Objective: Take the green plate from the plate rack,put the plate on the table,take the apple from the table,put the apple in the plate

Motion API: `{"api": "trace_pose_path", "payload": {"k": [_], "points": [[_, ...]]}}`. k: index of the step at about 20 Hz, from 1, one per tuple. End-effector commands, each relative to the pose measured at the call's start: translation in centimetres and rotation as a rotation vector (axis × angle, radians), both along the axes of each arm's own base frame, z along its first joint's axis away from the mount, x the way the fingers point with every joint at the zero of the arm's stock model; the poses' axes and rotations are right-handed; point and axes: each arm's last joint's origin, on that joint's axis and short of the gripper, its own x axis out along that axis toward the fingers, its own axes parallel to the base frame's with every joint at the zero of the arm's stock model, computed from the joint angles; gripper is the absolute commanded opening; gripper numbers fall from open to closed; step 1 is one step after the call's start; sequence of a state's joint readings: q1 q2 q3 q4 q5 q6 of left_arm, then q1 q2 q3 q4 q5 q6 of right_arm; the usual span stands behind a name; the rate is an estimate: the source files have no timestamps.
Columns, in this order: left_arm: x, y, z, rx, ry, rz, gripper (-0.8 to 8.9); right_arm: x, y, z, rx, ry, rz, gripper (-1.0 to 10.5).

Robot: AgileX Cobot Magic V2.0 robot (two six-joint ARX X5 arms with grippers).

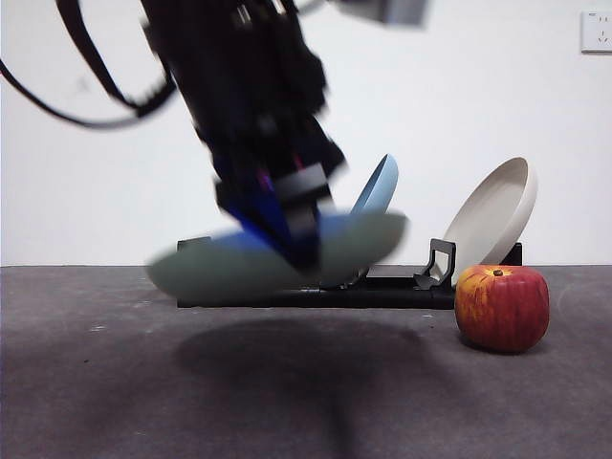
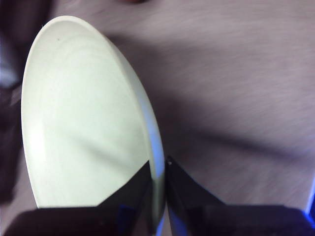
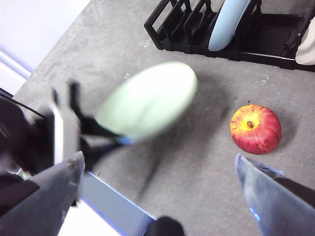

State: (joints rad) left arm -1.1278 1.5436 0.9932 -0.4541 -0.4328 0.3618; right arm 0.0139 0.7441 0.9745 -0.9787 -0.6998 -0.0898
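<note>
Plate first: the green plate (image 1: pixel 277 263) is off the plate rack (image 1: pixel 316 292) and hangs clearly tilted just above the table (image 1: pixel 115 382), its shadow directly beneath it, so I judge it has only a short drop left. My left gripper (image 2: pixel 158 169) has its jaws clamped on the plate's rim, one jaw on each face, with the rest of the plate reaching away from the jaws. In the front view that arm comes in from above, big and blurred.

To the right of the plate sits the apple (image 1: pixel 502 308), on the table just in front of the rack's right end. My right gripper (image 3: pixel 157 169) hovers over that side with its jaws spread wide and nothing between them; the apple (image 3: pixel 255 129) lies close to one jaw, so I judge this arm the nearer one for the pick. Behind, the blue plate (image 1: pixel 380 184) and the cream plate (image 1: pixel 492 215) stand in the rack.
</note>
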Motion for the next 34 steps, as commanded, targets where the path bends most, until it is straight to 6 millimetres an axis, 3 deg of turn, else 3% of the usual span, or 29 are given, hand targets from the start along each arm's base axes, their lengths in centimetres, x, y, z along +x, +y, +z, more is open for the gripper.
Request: {"api": "trace_pose_path", "payload": {"k": [1,8,9,11,16,19,22,25,28,31,34], "points": [[-0.4,-1.0,-2.5,0.072,0.006,-0.051,-0.06,0.1,0.0,0.0,0.005,0.003,0.001,6.9],[-0.6,-2.3,-6.7,0.163,0.068,-0.044,0.09,0.1,0.0,0.0,0.005,0.003,0.001,6.9],[-0.6,-2.2,-6.8,0.154,0.103,-0.034,0.64,0.1,0.0,0.0,0.005,0.003,0.001,6.9],[-0.7,-2.1,-6.9,0.142,0.134,-0.023,2.61,0.1,0.0,0.0,0.005,0.003,0.001,6.9],[-0.7,-2.1,-6.2,0.123,0.121,-0.018,2.92,0.1,0.0,0.0,0.007,0.007,-0.002,6.9],[-0.8,-1.8,-3.3,0.036,0.106,0.018,2.92,0.2,0.0,-0.1,0.006,0.013,-0.004,6.9],[-1.1,-1.0,1.9,-0.148,0.055,0.049,2.92,1.0,0.0,-0.4,-0.011,0.035,-0.019,6.9],[-1.6,1.2,7.7,-0.382,0.011,0.099,2.92,2.5,0.0,-1.0,-0.069,0.063,-0.069,6.9],[-2.3,4.3,12.2,-0.565,-0.043,0.131,2.91,4.8,0.3,-1.8,-0.129,0.089,-0.099,6.9],[-2.9,7.2,14.4,-0.642,-0.082,0.152,2.83,7.6,1.5,-3.3,-0.185,0.135,-0.108,6.9],[-3.4,8.7,14.8,-0.62,-0.079,0.169,2.83,10.2,3.7,-5.3,-0.289,0.159,-0.109,6.9]]}}
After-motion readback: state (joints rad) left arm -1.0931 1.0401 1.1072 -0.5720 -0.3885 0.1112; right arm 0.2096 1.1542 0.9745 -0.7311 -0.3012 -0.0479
